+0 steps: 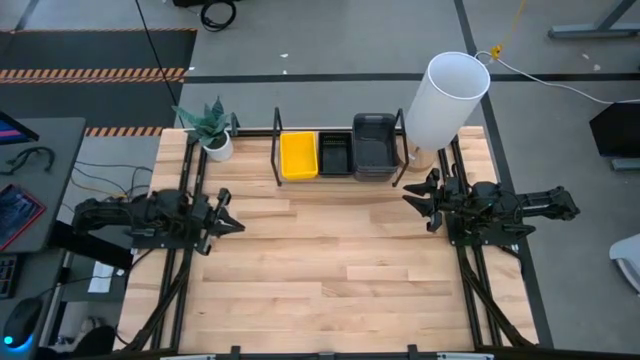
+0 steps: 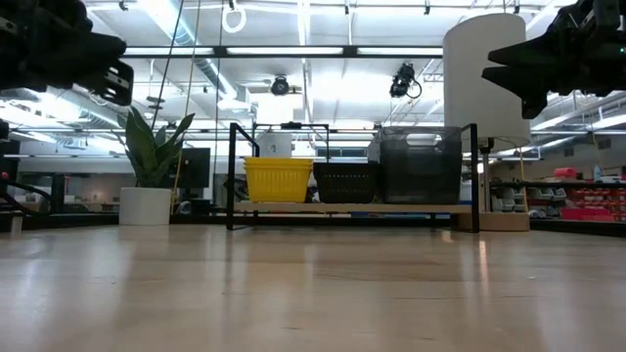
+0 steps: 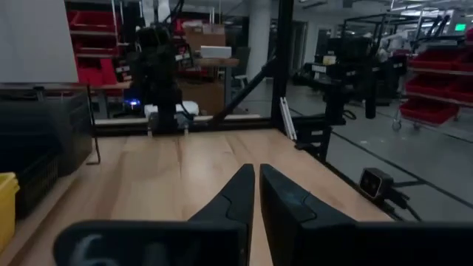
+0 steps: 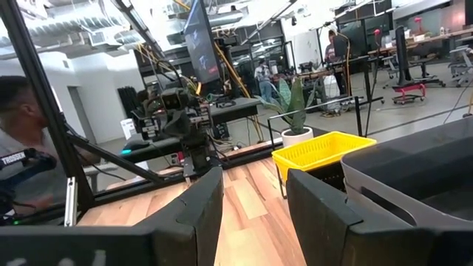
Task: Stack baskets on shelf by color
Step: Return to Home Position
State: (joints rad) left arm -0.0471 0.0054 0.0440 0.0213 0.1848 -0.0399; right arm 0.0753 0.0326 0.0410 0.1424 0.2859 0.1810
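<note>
Wood tabletop [image 1: 330, 270], shelf [image 2: 391, 207] at the far edge, and all 3 colours are up on it side by side. The yellow baskets [image 1: 298, 155] sit toward the left arm's side, the black baskets [image 1: 334, 154] in the middle, and the grey baskets [image 1: 375, 146] toward the right arm's side. To me the sorting looks done and you're only parking the arms.

What can go wrong from here is mostly a bump, I think. Your right gripper [image 1: 418, 204] hangs above the table near the shelf's upright on that side, and near the tall white cylinder [image 1: 447, 100]. A wide swing toward the shelf could clip either one, and a knock on that thin wire frame could shake the stacks loose.

Your left gripper [image 1: 228, 222] is near the potted plant [image 1: 212, 128] and well apart from the shelf. Less worry there, but a sloppy arc could catch the leaves. The right wrist view also shows a person [image 4: 22, 140] off past the left arm's side of the table, so keep an eye on that.

Hands: the left one has its 2 fingers [image 3: 235, 199] pressed together with only a sliver between them, pinching nothing. The right one is only partly open, fingers [image 4: 203, 207] a little apart, nothing between them and touching nothing.
</note>
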